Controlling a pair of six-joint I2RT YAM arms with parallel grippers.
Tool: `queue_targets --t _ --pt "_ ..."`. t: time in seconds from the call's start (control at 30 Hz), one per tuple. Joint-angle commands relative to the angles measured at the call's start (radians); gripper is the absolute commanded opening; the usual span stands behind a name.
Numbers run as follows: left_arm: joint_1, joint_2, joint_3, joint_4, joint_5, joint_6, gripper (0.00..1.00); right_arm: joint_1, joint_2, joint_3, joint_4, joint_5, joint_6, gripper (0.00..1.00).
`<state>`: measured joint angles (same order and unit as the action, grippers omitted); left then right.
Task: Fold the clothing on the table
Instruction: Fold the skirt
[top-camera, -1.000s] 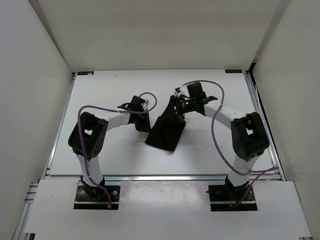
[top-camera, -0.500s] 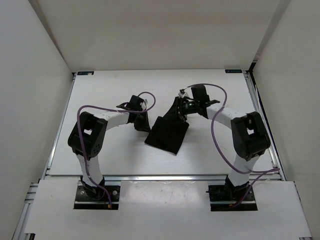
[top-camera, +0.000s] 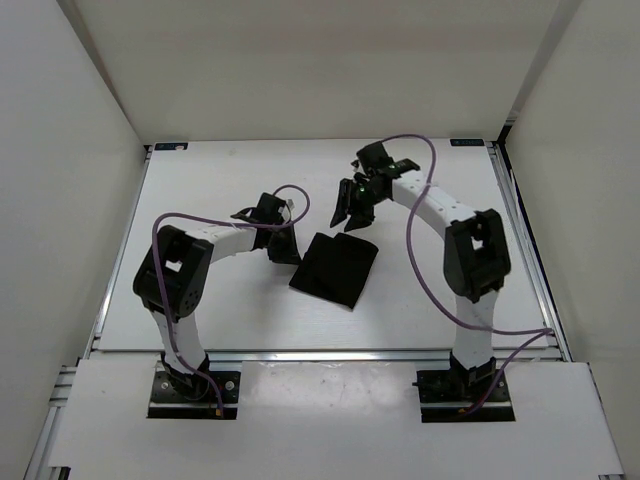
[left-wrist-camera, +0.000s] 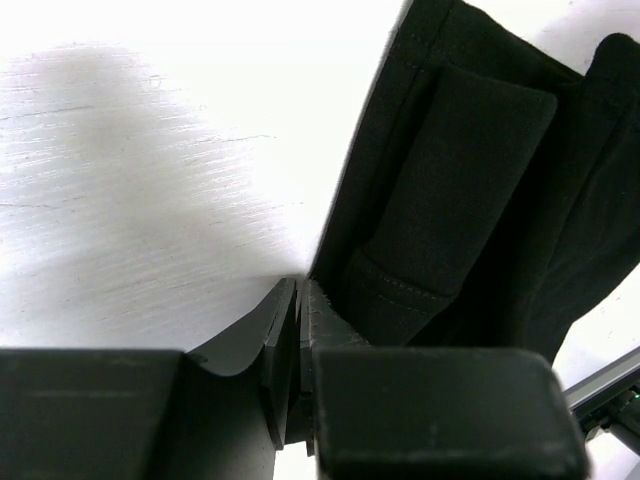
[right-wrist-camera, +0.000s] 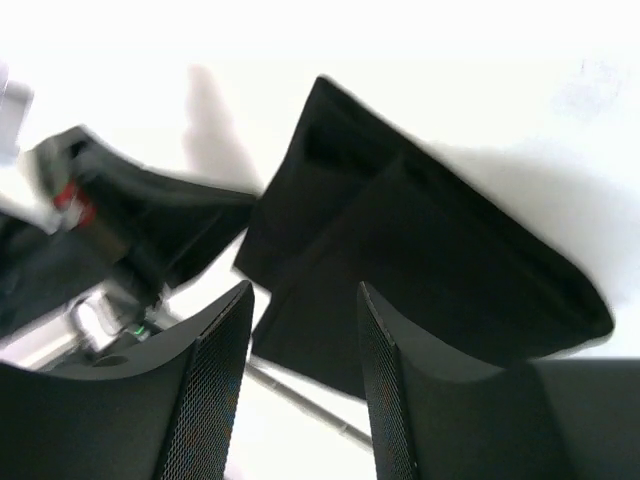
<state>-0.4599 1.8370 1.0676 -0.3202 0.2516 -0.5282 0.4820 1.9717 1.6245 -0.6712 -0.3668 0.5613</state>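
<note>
Count: one surface (top-camera: 220, 180), one piece of clothing, two arms, two end effectors, two purple cables.

My left end effector (top-camera: 283, 245) sits low at the left edge of the clothing (top-camera: 335, 268). In the left wrist view its fingers (left-wrist-camera: 280, 350) are pressed almost together, pinching the fabric's edge. How far the fabric reaches in between them is hard to make out.

The clothing lies flat near the middle of the white surface as a folded, roughly four-sided black shape. It is matte and soft, and the left wrist view shows a stitched rectangular panel (left-wrist-camera: 460, 190). That view cuts the fabric off at the top and right.

My right end effector (top-camera: 350, 210) is just beyond the clothing's far edge, apart from it. Its fingers (right-wrist-camera: 215, 380) are spread and hold nothing, and the pads show a fine mesh texture. The left side of the right wrist view is blurred.
</note>
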Motion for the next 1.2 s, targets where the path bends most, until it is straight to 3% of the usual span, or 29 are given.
queue_targets --t 0.0,0.23,0.47,0.57,0.7,0.73,0.9,1.0,1.17 --pt "0.012 -0.048 -0.024 0.000 0.002 0.008 0.19 0.059 0.134 0.208 -0.272 0.181 -0.064 0.51" --pt "0.085 -0.097 -0.067 -0.005 -0.003 0.022 0.19 0.142 0.355 0.515 -0.482 0.258 -0.070 0.51" --pt "0.115 -0.127 -0.092 0.017 0.017 0.020 0.19 0.181 0.400 0.623 -0.594 0.422 -0.067 0.50" --pt "0.133 -0.151 -0.074 0.056 0.195 -0.010 0.20 0.170 0.353 0.612 -0.588 0.459 -0.058 0.49" --pt "0.092 -0.162 0.058 -0.017 0.255 0.013 0.29 0.146 0.232 0.525 -0.542 0.473 -0.040 0.49" --pt "0.086 -0.166 0.086 -0.020 0.264 0.017 0.38 0.136 0.213 0.487 -0.535 0.471 -0.046 0.49" --pt "0.063 -0.167 0.078 0.067 0.376 -0.071 0.58 0.084 0.052 0.292 -0.458 0.480 -0.032 0.50" --pt "0.035 -0.157 0.014 0.136 0.420 -0.134 0.58 0.050 -0.029 0.132 -0.410 0.477 -0.028 0.50" --pt "-0.014 -0.137 -0.001 0.142 0.364 -0.139 0.56 -0.005 -0.154 -0.024 -0.346 0.451 -0.012 0.50"
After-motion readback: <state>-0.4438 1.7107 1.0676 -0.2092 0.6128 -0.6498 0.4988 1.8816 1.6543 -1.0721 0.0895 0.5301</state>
